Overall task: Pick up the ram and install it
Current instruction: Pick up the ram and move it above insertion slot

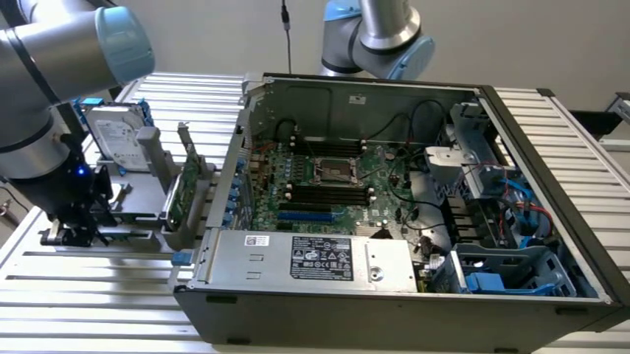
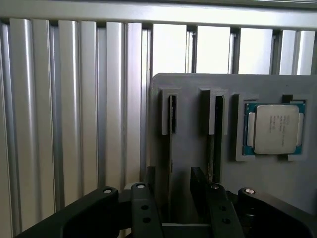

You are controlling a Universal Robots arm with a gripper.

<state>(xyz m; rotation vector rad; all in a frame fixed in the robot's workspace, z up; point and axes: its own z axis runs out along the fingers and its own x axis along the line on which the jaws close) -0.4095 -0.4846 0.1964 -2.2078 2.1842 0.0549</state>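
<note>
The end effector (image 2: 173, 178), partly open and holding nothing, straddles the ram (image 2: 172, 129). The grey fixture (image 2: 190, 84) holds it on edge, presumably leaving both faces graspable.

The gripper (image 2: 173, 186) stands with its jaws open astride the ram (image 2: 171, 144), a clear gap on each side. A second stick (image 2: 216, 148) stands just outside one finger, in the next slot of the holder (image 2: 193, 94). An upright card (image 1: 182, 192) stands between the holder and the case (image 1: 344, 321). The slots (image 1: 330, 195) lie open from above. Cables (image 1: 414, 184) crowd the exterior view's right, and the power supply (image 1: 315, 258) lines the near edge.
</note>
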